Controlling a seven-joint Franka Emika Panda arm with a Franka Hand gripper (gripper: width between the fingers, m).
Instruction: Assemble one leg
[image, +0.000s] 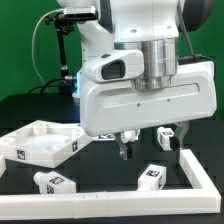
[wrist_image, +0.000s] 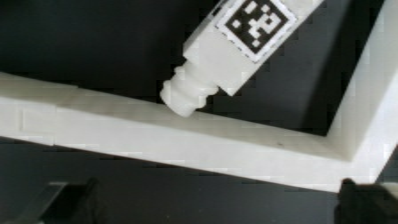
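In the wrist view a leg (wrist_image: 240, 45), a white chunky block with a black-and-white tag, lies on the dark table. Its ribbed end touches a white rail (wrist_image: 196, 140). My gripper (wrist_image: 215, 205) is open and empty, and only its two dark fingertips (wrist_image: 68, 200) show, well apart from the leg. In the exterior view my gripper (image: 147, 146) hangs well above the table. One leg (image: 152, 177) lies just in front of it, another leg (image: 55, 183) lies toward the exterior view's left, and a tagged block (image: 165, 139) shows beside the fingers.
A large flat white panel (image: 40, 143) with a raised rim lies on the exterior view's left. A white L-shaped rail (image: 110, 202) runs along the front and up the right side (image: 205, 180). The arm's body hides the table behind it.
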